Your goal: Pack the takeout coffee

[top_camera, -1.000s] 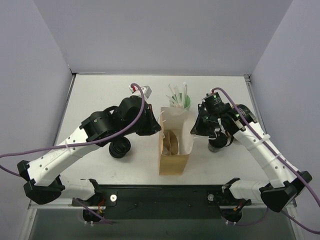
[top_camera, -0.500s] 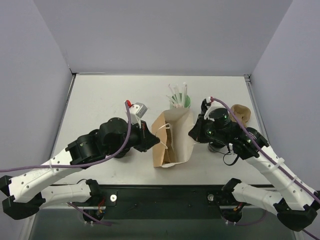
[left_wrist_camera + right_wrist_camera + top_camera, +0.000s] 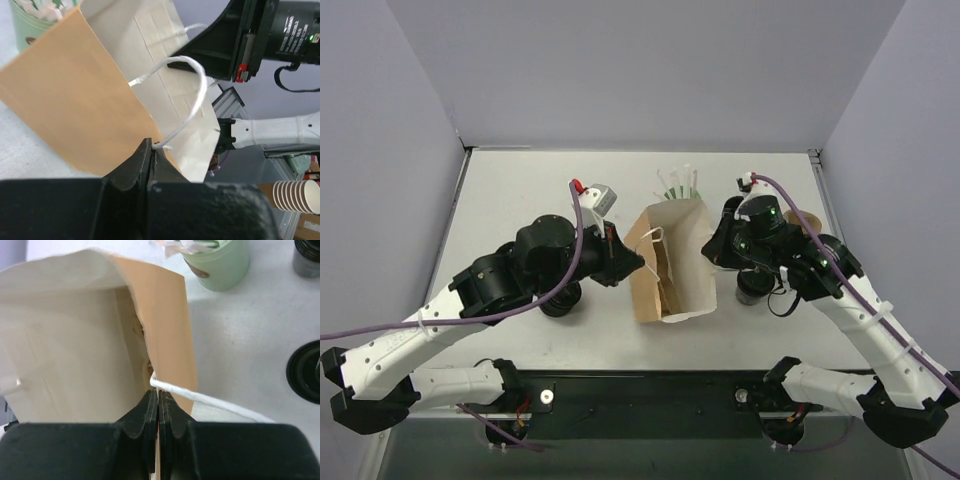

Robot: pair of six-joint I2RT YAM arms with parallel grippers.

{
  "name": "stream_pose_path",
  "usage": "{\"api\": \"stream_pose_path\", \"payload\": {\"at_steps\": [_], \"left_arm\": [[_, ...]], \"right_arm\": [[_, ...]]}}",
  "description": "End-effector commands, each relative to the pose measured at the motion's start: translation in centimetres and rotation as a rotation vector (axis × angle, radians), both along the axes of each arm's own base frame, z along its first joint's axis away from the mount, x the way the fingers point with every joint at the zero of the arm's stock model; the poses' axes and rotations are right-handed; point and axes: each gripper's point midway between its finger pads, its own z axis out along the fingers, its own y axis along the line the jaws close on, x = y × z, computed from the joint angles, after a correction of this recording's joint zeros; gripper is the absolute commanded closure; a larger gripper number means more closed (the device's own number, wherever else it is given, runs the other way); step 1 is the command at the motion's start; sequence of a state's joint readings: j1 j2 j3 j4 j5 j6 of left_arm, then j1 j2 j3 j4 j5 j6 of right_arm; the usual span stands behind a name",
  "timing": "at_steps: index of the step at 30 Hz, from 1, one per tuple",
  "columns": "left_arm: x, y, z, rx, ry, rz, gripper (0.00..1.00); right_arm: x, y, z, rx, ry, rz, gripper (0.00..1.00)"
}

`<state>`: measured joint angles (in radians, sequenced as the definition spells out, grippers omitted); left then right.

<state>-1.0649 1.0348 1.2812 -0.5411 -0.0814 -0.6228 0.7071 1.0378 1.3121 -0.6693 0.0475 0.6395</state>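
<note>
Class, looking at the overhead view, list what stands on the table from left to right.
stack of black lids → paper bag → black coffee cup

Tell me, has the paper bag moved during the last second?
Yes. The paper bag shifted toward the green cup, now hiding most of it.

Left arm [image 3: 430,325]: stretched forward and inward; left end effector [image 3: 152,150] fingers pressed together
Right arm [image 3: 870,320]: bent inward toward the left; right end effector [image 3: 158,396] fingers pressed together
</note>
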Motion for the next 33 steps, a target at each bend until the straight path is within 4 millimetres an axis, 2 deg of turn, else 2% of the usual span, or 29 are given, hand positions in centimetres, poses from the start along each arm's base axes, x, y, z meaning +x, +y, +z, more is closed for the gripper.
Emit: {"api": "stream_pose_path", "payload": {"at_steps": [1,2,3,4,5,6,7,9,10,13,14,16,17,18,19,20,21,23,24,25,26,27,28,29,30,31,32,33], "left_arm": [[2.0,0.5,6.6,-0.05,-0.1,0.061,1.0],[2.2,1.0,6.9,-0.017,-0.099,0.086,1.0],[2.3,0.9,7.2,-0.01,-0.099,0.094,1.0],[2.4,1.0,5.7,0.017,-0.072,0.107,1.0],[2.3,0.8,3.6,0.03,-0.045,0.103,1.0],[1.6,1.0,0.0,0.062,0.005,0.088,1.0],[1.4,0.8,-0.5,0.03,0.04,0.091,1.0],[1.5,0.7,1.1,-0.024,0.018,0.096,1.0],[1.7,1.0,4.4,-0.062,-0.035,0.101,1.0],[2.0,0.9,6.2,-0.017,-0.071,0.093,1.0],[2.0,0.7,4.8,0.014,-0.051,0.092,1.0],[1.1,0.5,3.5,-0.011,-0.009,0.071,1.0],[1.0,0.5,4.7,-0.064,-0.025,0.069,1.0],[0.9,0.7,5.8,-0.088,-0.037,0.077,1.0],[1.1,1.5,6.2,-0.067,-0.05,0.108,1.0],[1.1,1.7,5.7,-0.042,-0.044,0.115,1.0],[1.0,1.8,3.9,0.002,-0.029,0.11,1.0],[0.5,1.3,1.6,0.023,0.002,0.072,1.0],[0.6,1.2,2.7,-0.002,-0.015,0.072,1.0],[0.9,1.4,3.6,0.006,-0.048,0.077,1.0],[1.9,1.2,4.6,0.03,-0.075,0.106,1.0],[2.0,1.9,9.7,-0.043,-0.137,0.118,1.0],[1.9,2.4,11.3,-0.022,-0.175,0.111,1.0],[2.3,1.6,12.0,-0.01,-0.181,0.107,1.0],[2.1,2.1,14.2,-0.045,-0.198,0.11,1.0],[2.0,2.0,12.8,-0.01,-0.167,0.111,1.0],[1.4,2.4,12.2,-0.022,-0.149,0.108,1.0],[1.2,1.2,5.1,0.072,-0.033,0.095,1.0]], "right_arm": [[1.4,-0.5,4.1,0.033,0.015,-0.073,1.0],[1.1,-1.0,5.2,0.018,0.02,-0.077,1.0],[1.5,-0.8,6.5,0.028,0.01,-0.081,1.0],[1.5,-0.8,7.0,0.036,0.005,-0.085,1.0],[1.6,-0.2,5.7,0.041,0.021,-0.083,1.0],[1.2,-0.2,4.3,0.043,0.04,-0.089,1.0],[0.6,-0.1,0.1,0.009,0.142,-0.087,1.0],[0.6,-0.3,-0.9,0.016,0.185,-0.089,1.0],[1.0,-0.3,1.6,0.048,0.135,-0.079,1.0],[1.9,-0.9,6.0,0.039,0.024,-0.065,1.0],[1.7,-1.0,6.3,0.037,0.023,-0.065,1.0],[1.0,-0.6,3.9,0.037,0.083,-0.066,1.0],[0.7,-0.3,1.0,0.03,0.149,-0.066,1.0],[0.0,0.3,1.3,0.074,0.174,-0.043,1.0],[-0.1,0.3,2.5,0.08,0.142,-0.033,1.0],[-0.4,0.2,3.4,0.064,0.104,-0.036,1.0],[-0.6,-0.4,2.7,0.032,0.083,-0.061,1.0],[-0.9,0.3,-0.7,0.026,0.181,-0.046,1.0],[-1.4,0.7,-1.9,0.029,0.235,-0.017,1.0],[-0.9,0.6,-1.1,0.031,0.21,-0.011,1.0],[-0.1,0.7,0.7,0.046,0.172,-0.009,1.0],[0.4,1.3,6.0,0.128,0.075,0.017,1.0],[0.7,0.2,8.3,0.141,0.06,-0.007,1.0],[1.5,0.6,8.9,0.117,0.073,-0.003,1.0],[1.3,0.3,11.3,0.138,0.034,-0.008,1.0],[1.0,0.5,9.8,0.122,0.091,-0.006,1.0],[0.1,0.6,9.4,0.155,0.104,-0.013,1.0],[-0.4,1.0,7.1,0.144,0.138,-0.015,1.0]]}}
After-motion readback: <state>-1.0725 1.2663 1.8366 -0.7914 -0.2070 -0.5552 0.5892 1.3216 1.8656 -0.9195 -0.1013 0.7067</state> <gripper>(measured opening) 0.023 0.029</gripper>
